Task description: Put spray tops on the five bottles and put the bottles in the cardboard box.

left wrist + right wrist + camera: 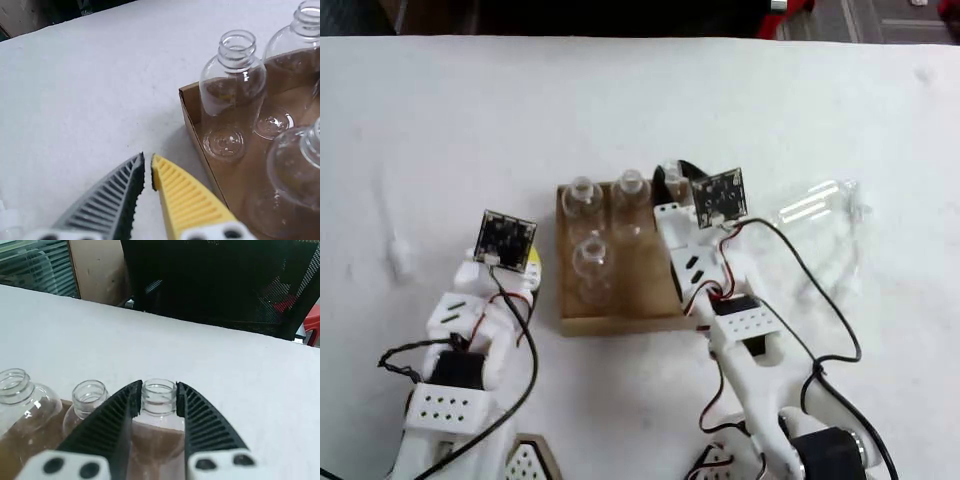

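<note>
White tabletop (440, 120) holds a shallow cardboard box (620, 320) at its middle, with a robot arm on either side of it. Nearest the robot, just beside the box's left wall, the left gripper (147, 167) hangs low over bare table, its grey and yellow jaws drawn together on nothing; it looks parked clear of the work. Inside the box stand three bottles, one towards the near side (592, 262) and two along the far wall (582, 198) (630, 188), all upright with open necks and no spray tops fitted. At the box's far right corner, the right gripper (159, 386) has its black jaws clamped on the neck of a fourth bottle (159, 399), probably so it stays upright beside the others. Bare floor remains in the box's near right part. Well left of the box lies a small white piece (400, 257), possibly a spray top; right of it lies a clear plastic item (815, 215) I cannot identify. Beyond the box the table runs open to its far edge, with a dark chair (210, 285) behind.
</note>
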Robot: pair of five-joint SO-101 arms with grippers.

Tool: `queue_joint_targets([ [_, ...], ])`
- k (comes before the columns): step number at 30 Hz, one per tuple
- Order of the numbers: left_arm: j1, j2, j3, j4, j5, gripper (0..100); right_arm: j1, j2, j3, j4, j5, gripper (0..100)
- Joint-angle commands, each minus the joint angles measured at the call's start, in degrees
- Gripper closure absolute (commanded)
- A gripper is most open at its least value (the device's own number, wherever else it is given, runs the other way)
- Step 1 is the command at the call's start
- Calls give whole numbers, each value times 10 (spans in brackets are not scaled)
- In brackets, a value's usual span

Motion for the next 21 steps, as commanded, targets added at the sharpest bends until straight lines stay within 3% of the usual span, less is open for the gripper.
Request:
queue_joint_targets([
  [1, 7, 0, -4, -13, -5, 968, 4, 22, -23, -51, -8, 983],
  [11, 7, 0, -4, -14, -6, 968, 22, 207, -23, -333, -4, 983],
  [21, 7, 0, -4, -14, -6, 968, 9, 215, 8, -356, -3, 983],
])
